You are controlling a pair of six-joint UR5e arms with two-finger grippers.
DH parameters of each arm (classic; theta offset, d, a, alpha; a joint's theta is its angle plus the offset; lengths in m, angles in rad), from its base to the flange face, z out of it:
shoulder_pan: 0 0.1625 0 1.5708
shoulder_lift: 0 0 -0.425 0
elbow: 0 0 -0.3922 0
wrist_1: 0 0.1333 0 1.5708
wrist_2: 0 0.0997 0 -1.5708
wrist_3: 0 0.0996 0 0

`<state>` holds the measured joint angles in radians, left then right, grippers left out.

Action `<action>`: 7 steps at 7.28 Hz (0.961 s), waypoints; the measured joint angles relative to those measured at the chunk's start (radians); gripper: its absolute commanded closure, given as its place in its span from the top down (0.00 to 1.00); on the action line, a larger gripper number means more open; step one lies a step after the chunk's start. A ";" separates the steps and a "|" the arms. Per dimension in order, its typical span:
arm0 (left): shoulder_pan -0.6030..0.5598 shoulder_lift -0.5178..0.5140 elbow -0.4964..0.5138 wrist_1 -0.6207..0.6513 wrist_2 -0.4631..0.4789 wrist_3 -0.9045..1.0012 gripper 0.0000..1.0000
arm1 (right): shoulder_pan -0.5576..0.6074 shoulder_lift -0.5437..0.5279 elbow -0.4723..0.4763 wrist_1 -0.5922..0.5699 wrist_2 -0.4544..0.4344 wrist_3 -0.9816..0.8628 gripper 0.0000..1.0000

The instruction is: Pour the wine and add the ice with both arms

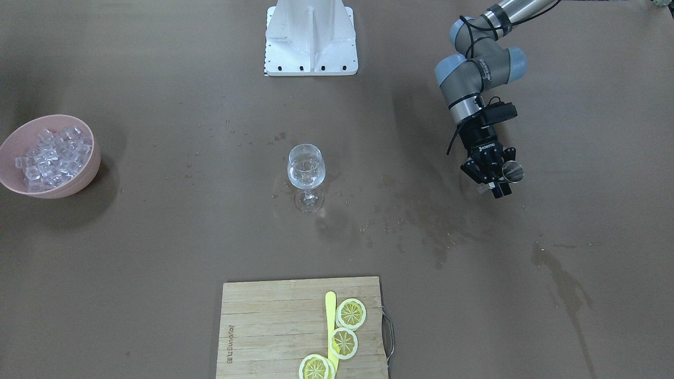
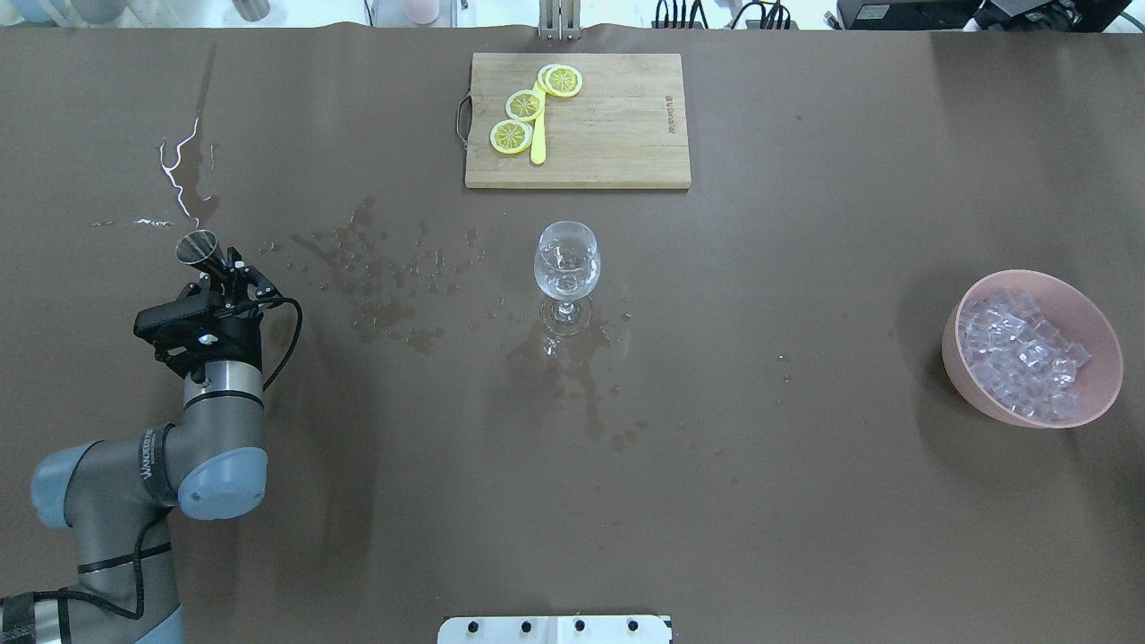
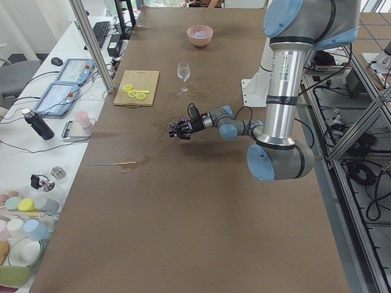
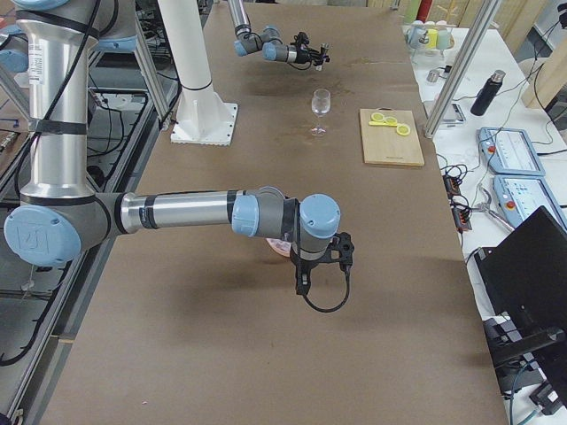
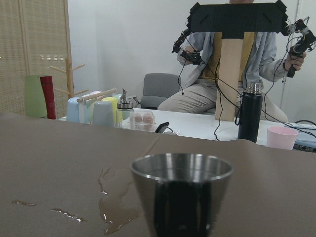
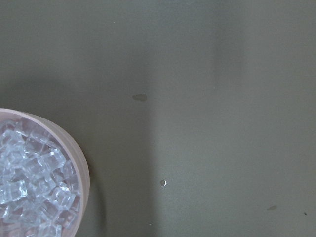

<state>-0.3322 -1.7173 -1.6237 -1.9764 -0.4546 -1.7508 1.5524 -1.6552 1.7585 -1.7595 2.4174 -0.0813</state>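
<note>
wine [image 1: 306, 179] in glass [image 1: 305, 153], far from left fingers [image 1: 499, 189] pinching steel cup [image 1: 512, 171], right fingers [image 4: 300, 282] unclear

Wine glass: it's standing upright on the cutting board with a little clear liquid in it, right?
Not quite. The wine glass stands upright on the brown table, apart from the cutting board, with a little clear liquid in it, as the overhead exterior view shows.
</note>
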 measured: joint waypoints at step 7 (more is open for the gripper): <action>0.001 -0.029 0.064 -0.001 0.017 -0.004 0.36 | 0.000 0.000 -0.001 0.000 0.000 0.001 1.00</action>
<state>-0.3313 -1.7461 -1.5596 -1.9777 -0.4372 -1.7546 1.5524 -1.6552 1.7580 -1.7595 2.4176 -0.0799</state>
